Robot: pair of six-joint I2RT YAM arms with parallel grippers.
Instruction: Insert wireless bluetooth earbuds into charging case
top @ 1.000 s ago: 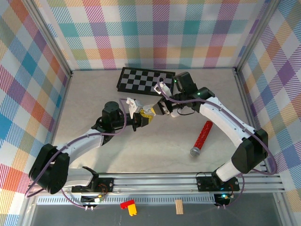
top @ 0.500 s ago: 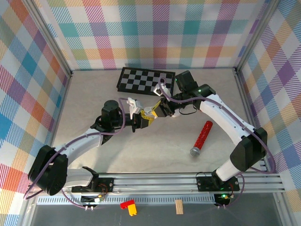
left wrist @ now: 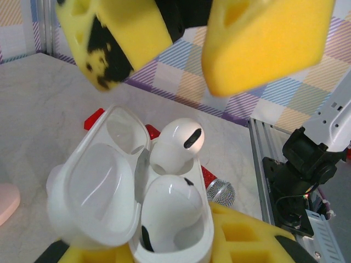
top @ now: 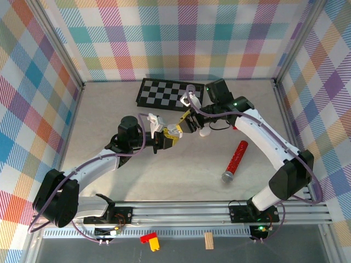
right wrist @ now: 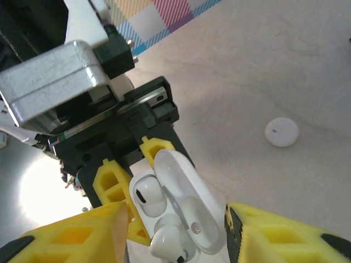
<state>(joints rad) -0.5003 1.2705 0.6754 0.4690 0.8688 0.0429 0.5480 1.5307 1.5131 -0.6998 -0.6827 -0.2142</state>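
My left gripper (top: 163, 139) (left wrist: 170, 253) is shut on the white charging case (top: 174, 131) (left wrist: 204, 233) (right wrist: 189, 205), gripping its body between yellow pads, with the lid (left wrist: 90, 200) hinged open. Two white wireless bluetooth earbuds sit in the case. The near earbud (left wrist: 167, 211) (right wrist: 149, 196) lies low in its socket. The far earbud (left wrist: 178, 143) (right wrist: 170, 246) stands higher and tilted in its socket. My right gripper (top: 189, 120) (right wrist: 175, 241) hovers just above the case, open, its yellow fingers (left wrist: 263, 38) apart on either side and holding nothing.
A red microphone (top: 235, 160) (left wrist: 220, 193) with a silver head lies on the table to the right. A checkerboard (top: 170, 93) lies at the back. A pale rounded object (top: 204, 132) sits under the right arm, and a small white disc (right wrist: 282, 132) lies on the table.
My right gripper has opened and let go of the far earbud, which now stays in the case. It has drawn slightly back from the case. The left arm has held still.
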